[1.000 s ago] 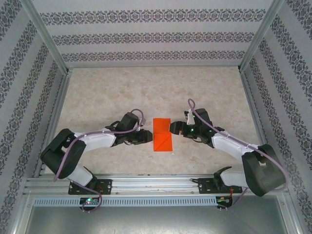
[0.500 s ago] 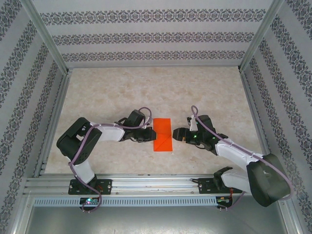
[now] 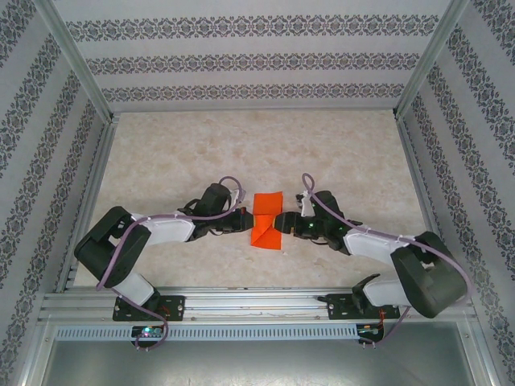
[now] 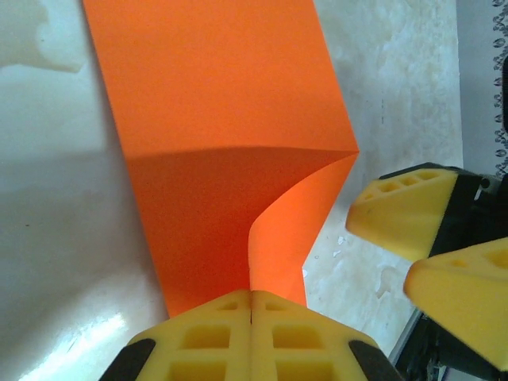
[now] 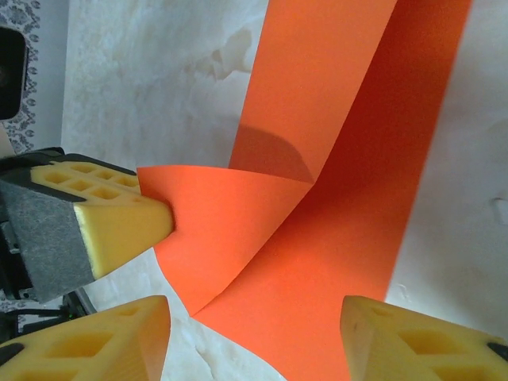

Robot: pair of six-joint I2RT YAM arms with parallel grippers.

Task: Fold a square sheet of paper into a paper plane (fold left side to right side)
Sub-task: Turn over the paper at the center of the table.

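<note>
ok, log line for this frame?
stage: left-to-right fold, unfinished | left gripper: shut on square sheet of paper, flap lifted | right gripper: open, at sheet's right side | sheet: on table

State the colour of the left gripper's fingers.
Yellow; the fingers show best in the left wrist view.

From the top: looked down from high above and behind both arm bases, far off, taking in the whole table (image 3: 161, 153). On the left wrist: sat close behind the left gripper (image 4: 252, 295), faced ahead past its tips. On the right wrist: sat equally close behind the right gripper (image 5: 254, 313), faced ahead toward the opposite tool. Shared across all three: the square sheet of paper (image 3: 265, 233) between the tools.
</note>
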